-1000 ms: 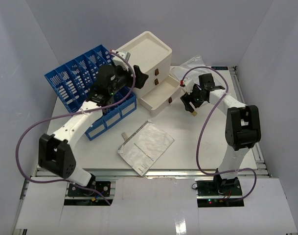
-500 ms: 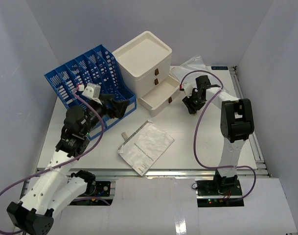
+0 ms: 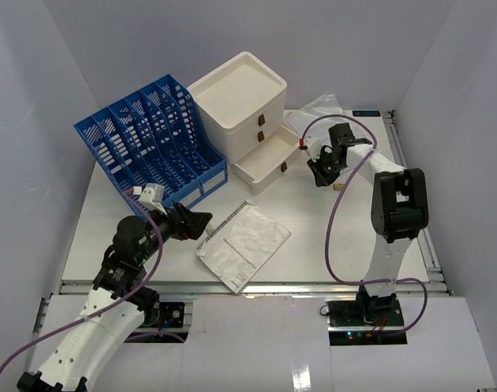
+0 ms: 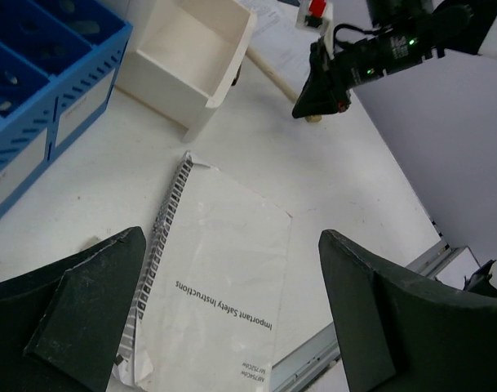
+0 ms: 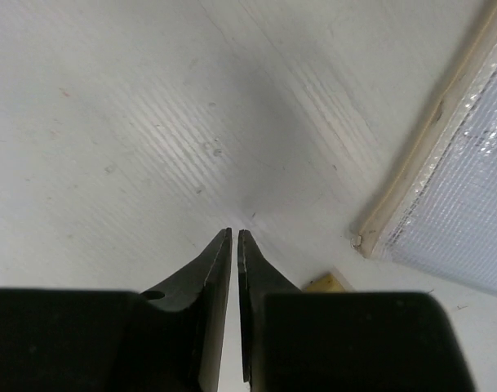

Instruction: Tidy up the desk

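The white desk [image 3: 313,220] carries a stapled booklet [image 3: 244,243] printed "Important Safety Instructions" near its front middle. My left gripper [image 3: 195,222] hovers at the booklet's left edge, open wide and empty; in the left wrist view the booklet [image 4: 224,261] lies between and below the two fingers [image 4: 85,310]. My right gripper [image 3: 320,175] is down on the bare desk right of the open drawer, shut with nothing between its fingers [image 5: 234,233]. A small tan block [image 5: 328,282] lies just beside its right finger.
A white drawer box [image 3: 240,94] stands at the back, its lowest drawer [image 3: 264,159] pulled out and empty. A blue file rack [image 3: 150,139] fills the back left. A clear plastic bag [image 3: 321,110] lies behind the right gripper, its edge showing close by [image 5: 460,212].
My left arm has drawn back from the blue rack to the near left, over the booklet's edge. My right gripper has closed from open to shut, empty.
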`<state>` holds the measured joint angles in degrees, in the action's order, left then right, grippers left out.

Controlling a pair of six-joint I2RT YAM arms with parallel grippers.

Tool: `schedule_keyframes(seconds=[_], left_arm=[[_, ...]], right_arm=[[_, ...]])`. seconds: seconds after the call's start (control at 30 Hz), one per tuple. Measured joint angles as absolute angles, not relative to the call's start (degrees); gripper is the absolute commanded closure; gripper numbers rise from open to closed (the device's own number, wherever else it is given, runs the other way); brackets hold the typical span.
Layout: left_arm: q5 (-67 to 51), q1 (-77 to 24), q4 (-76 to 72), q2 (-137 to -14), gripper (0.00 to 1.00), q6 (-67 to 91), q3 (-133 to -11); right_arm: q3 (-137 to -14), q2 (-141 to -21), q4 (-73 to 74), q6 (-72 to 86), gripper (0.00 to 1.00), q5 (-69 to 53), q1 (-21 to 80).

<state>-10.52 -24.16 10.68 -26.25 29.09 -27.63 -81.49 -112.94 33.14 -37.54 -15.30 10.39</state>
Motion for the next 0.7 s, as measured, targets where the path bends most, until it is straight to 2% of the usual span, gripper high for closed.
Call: schedule_keyframes(seconds=[0.07, 0.17, 0.4, 0.7], left_arm=[[-10.66, -24.16, 11.62, -25.01, 0.02, 30.46, -25.48], [-10.88, -24.16, 12.96, -23.67, 0.02, 32.31, -23.02], [-11.45, -24.16, 13.96, -22.15, 0.02, 34.12, -22.35], [-12.5, -24.16, 13.93, -22.44, 0.02, 34.57, -22.35]], right_arm=[[-81.67, -111.18, 33.69, -37.56, 0.68, -16.53, 10.55], [-83.09, -109.15, 34.39, -37.67, 0.39, -16.97, 10.7], [-83.46, -107.26, 33.99, -38.19, 0.25, -10.86, 10.2], [-77.8, -107.27, 36.43, -51.94, 0.24, -4.31, 5.61]])
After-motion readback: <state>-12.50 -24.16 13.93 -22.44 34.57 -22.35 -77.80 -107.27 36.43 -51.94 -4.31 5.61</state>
